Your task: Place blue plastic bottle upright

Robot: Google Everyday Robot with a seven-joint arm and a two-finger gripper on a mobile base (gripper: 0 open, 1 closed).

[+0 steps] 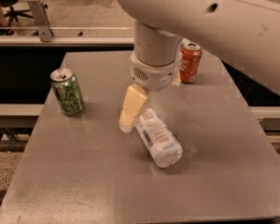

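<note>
The blue plastic bottle lies on its side in the middle of the grey table, its base pointing toward the front right. Its label faces up. My gripper hangs from the large white arm and sits low at the bottle's cap end, on its left. The cap is hidden behind the gripper.
A green can stands upright at the table's left. A red soda can stands upright at the back right, partly behind the arm. The table's edges drop off at the left, right and front.
</note>
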